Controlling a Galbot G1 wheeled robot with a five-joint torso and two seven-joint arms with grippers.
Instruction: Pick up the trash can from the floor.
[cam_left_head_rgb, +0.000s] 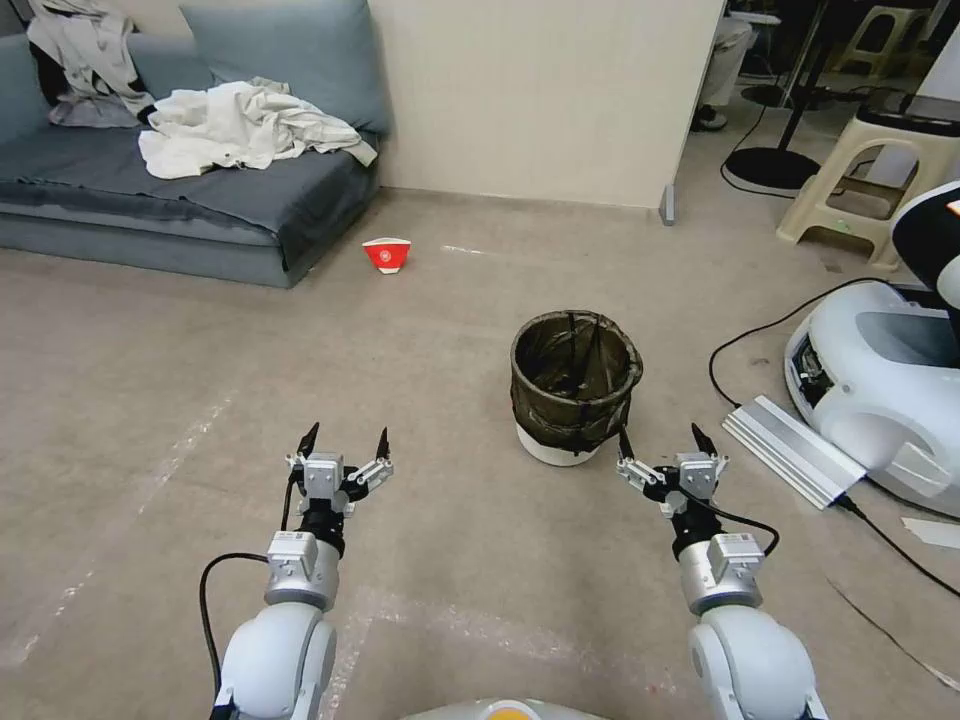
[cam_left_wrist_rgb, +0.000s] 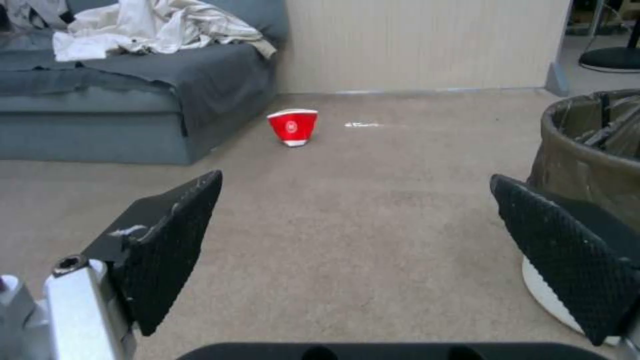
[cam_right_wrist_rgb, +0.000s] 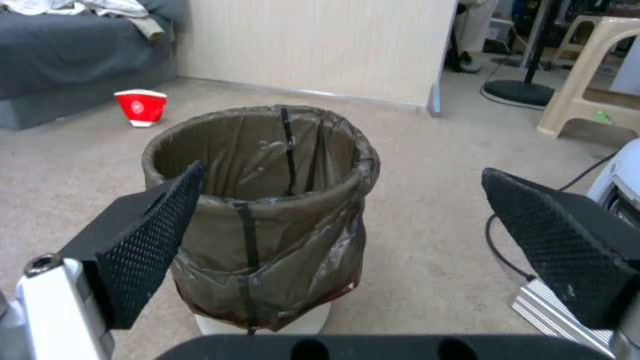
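The pickup had not begun: the trash can (cam_left_head_rgb: 575, 385) stood on the floor (cam_left_head_rgb: 420, 350), untouched, ahead of the robot and slightly to its right, with a red-and-white paper cup (cam_left_head_rgb: 387, 254) lying farther off near the sofa (cam_left_head_rgb: 180, 190). It stood upright, long axis vertical, its bag-lined mouth facing up. The right gripper (cam_left_head_rgb: 658, 440) hovered just short of its near side, fingers spread wide and empty; the left gripper (cam_left_head_rgb: 346, 440) hung well apart to the can's left, equally wide and empty. Reaching, gripping and lifting all remained.

White trash can (cam_left_head_rgb: 560, 445), brownish-black liner; beige-grey floor (cam_left_head_rgb: 150, 400).
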